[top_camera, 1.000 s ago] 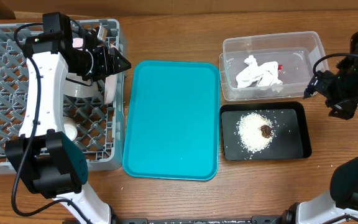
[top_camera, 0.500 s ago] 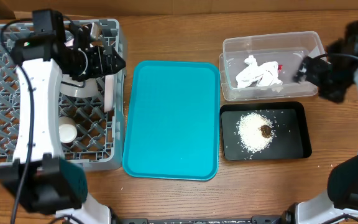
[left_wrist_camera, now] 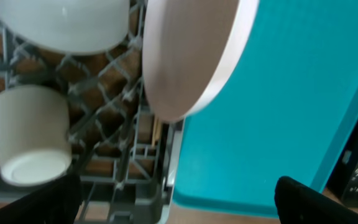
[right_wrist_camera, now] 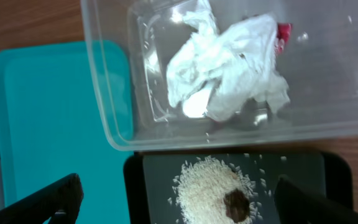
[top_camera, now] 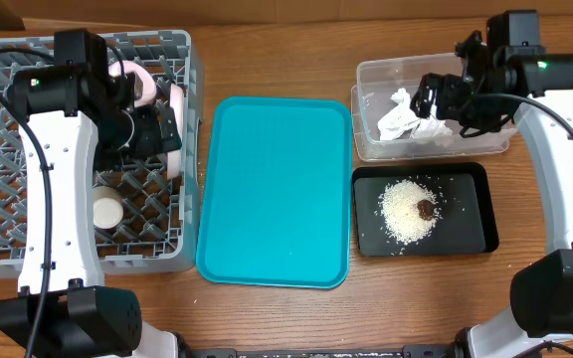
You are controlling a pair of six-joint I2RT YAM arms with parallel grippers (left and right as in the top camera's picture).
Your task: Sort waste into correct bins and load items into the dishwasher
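The grey dishwasher rack (top_camera: 8, 199) holds a white plate (top_camera: 175, 139) standing on edge by its right wall, a pink bowl (top_camera: 139, 84) and a white cup (top_camera: 107, 211). My left gripper (top_camera: 161, 135) hovers over the plate, open and holding nothing. The left wrist view shows the plate (left_wrist_camera: 191, 56), the cup (left_wrist_camera: 27, 134), a pale bowl (left_wrist_camera: 61, 22) and my left gripper (left_wrist_camera: 178, 200) spread wide. My right gripper (top_camera: 436, 99) hangs open over the clear tub (top_camera: 495, 70), which holds the napkin (top_camera: 411, 114) and red wrapper (top_camera: 448, 107). Rice (top_camera: 408, 209) lies in the black tray (top_camera: 471, 234).
A large teal tray (top_camera: 277, 189) lies between the rack and the two bins. In the right wrist view my right gripper (right_wrist_camera: 182, 200) spans the rice (right_wrist_camera: 207, 180) with its brown bit (right_wrist_camera: 236, 202), below the napkin (right_wrist_camera: 229, 62) and wrapper (right_wrist_camera: 283, 34).
The right arm swung in from the table's right edge to above the clear tub. The left arm shifted slightly over the rack. Both grippers spread wider.
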